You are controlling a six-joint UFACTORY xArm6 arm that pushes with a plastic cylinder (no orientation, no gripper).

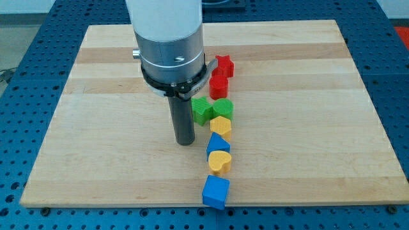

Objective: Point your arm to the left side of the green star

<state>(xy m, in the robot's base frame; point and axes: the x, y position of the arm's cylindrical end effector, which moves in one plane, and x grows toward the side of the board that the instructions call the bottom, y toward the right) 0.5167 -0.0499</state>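
In the camera view, my tip (pixel 185 142) is seen on the wooden board (pixel 96 128), just to the view's left of the green star (pixel 202 110). No pincer is fitted, only the rod. The star touches a green block (pixel 223 108) amid a column of red, yellow and blue blocks.
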